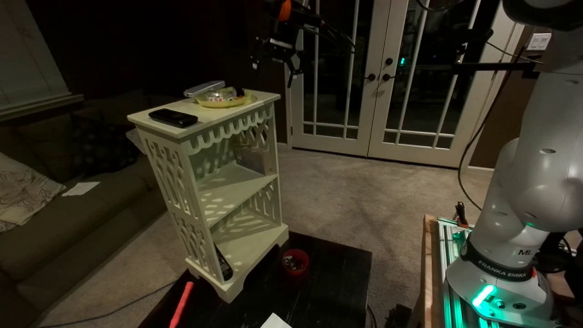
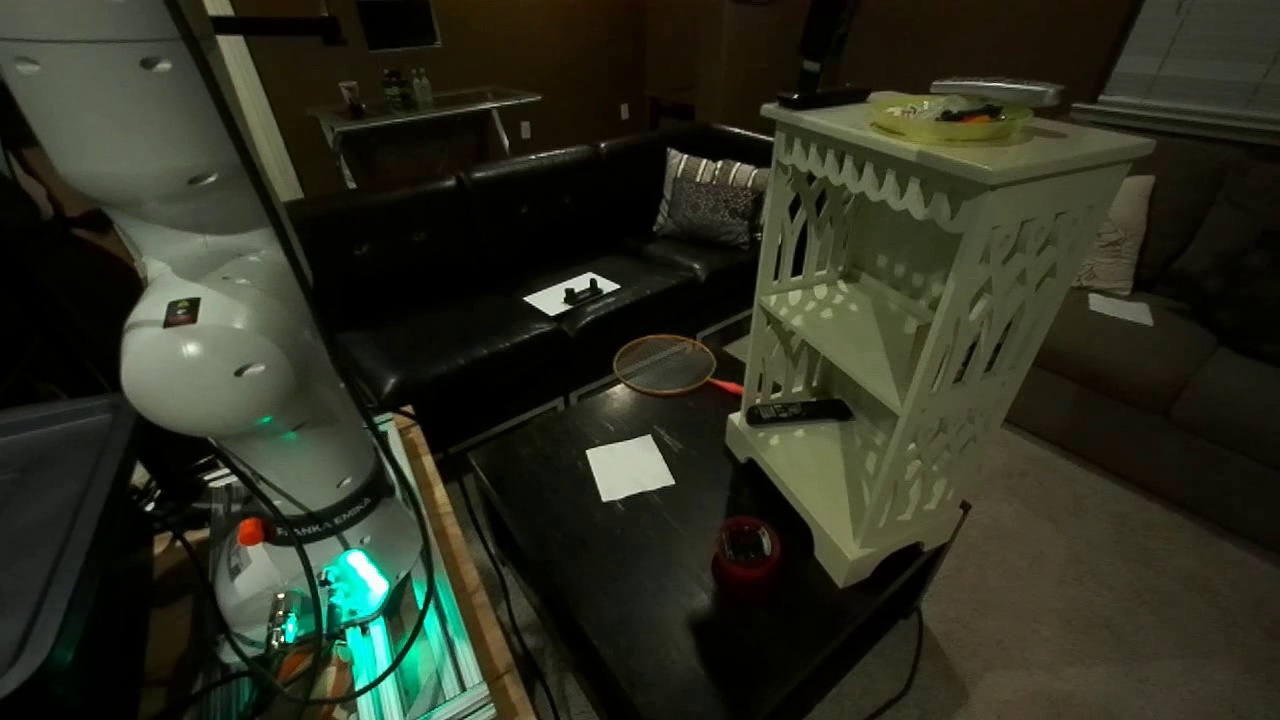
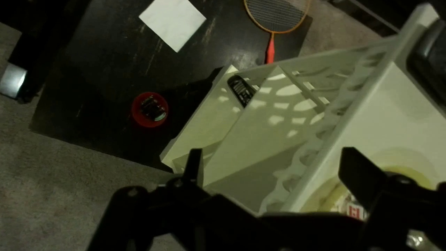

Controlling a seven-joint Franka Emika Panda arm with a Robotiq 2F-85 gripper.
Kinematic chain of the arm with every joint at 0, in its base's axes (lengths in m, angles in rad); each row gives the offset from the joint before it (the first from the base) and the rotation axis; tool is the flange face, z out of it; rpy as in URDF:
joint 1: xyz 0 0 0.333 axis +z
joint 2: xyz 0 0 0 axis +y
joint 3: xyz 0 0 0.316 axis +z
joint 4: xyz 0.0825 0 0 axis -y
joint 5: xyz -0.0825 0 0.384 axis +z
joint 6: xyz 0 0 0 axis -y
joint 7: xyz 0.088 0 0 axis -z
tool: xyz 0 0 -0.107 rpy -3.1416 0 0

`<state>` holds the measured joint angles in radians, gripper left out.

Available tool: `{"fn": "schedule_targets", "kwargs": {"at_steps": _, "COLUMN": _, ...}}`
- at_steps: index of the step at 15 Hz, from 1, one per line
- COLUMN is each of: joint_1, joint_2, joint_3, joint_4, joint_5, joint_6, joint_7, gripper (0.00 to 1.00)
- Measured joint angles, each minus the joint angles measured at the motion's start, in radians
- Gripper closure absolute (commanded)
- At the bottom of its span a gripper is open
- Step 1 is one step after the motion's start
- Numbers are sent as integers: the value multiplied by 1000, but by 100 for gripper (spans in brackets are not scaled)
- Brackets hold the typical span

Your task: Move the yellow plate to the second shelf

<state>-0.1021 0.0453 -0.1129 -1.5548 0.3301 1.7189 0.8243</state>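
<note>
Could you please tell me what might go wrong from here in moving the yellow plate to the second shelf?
The small items on the yellow plate could spill if the gripper tilts it. The yellow plate or gripper might also catch the scalloped trim above the second shelf.

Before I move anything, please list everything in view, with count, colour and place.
rack: one, cream-white, on the table
table: one, black, under the rack
second shelf: one, cream-white, mid-rack
plate: one, yellow, rack's top board
small things: several, mixed colours, in the plate
flat objects: two, black and grey, top board
remote: one, black, bottom board
cup: one, red, on the table
racket: one, orange and red, on the table
sofas: two, black and brownish, near the table
sheets: three, white, table and both sofas
cushions: several, pale and dark, on sofas
doors: two, white-framed, background
arm: one, white, beside the table
end effector: one, black, open, higher than the rack
</note>
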Motion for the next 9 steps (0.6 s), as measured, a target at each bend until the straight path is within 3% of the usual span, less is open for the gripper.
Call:
{"fn": "schedule_targets", "kwargs": {"at_steps": 2, "joint_1": -8, "joint_2": 30, "joint_3": -10, "joint_4": 8, "joint_5": 29, "joint_6": 86, "joint_7": 41, "gripper": 1}}
{"fn": "schedule_targets", "kwargs": {"at_steps": 4, "joint_1": -8, "joint_2": 60, "joint_3": -8, "joint_4": 17, "joint_5": 32, "joint_6": 182, "joint_7": 87, "gripper": 9}}
{"fn": "schedule_targets", "kwargs": {"at_steps": 6, "joint_1": -2, "joint_2": 85, "joint_3": -5, "joint_4": 23, "joint_5": 30, "joint_6": 275, "joint_7": 124, "gripper": 25}}
{"fn": "schedule_targets", "kwargs": {"at_steps": 9, "joint_1": 4, "joint_2": 112, "joint_3": -5, "joint_4": 28, "joint_5": 5, "joint_6": 372, "joint_7": 156, "gripper": 26}}
